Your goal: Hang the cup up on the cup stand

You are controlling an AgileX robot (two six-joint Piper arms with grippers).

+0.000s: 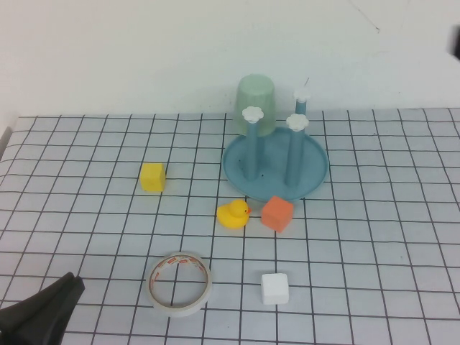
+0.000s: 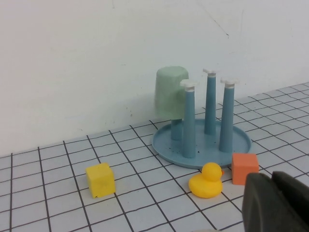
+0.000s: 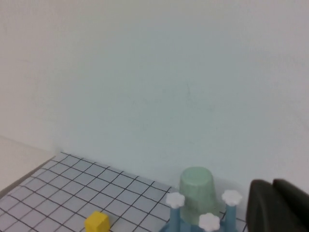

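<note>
The pale mint-green cup [image 1: 256, 100] sits upside down over the back-left post of the blue cup stand [image 1: 316, 171]. Three other posts with white flower caps stand bare. The cup also shows in the left wrist view [image 2: 170, 92] and the right wrist view [image 3: 197, 192]. My left gripper [image 1: 43, 313] is well above the table's near left corner, its fingers [image 2: 260, 203] together and empty, far from the stand [image 2: 241, 141]. My right gripper [image 3: 277, 205] is raised high, above and to the right of the stand [image 3: 175, 200], shut and empty.
A yellow block [image 1: 152, 177] lies left of the stand. A yellow duck [image 1: 233, 213] and an orange block [image 1: 277, 213] sit just in front of it. A white tape roll [image 1: 179, 283] and a white block [image 1: 274, 288] lie nearer me. A white wall stands behind.
</note>
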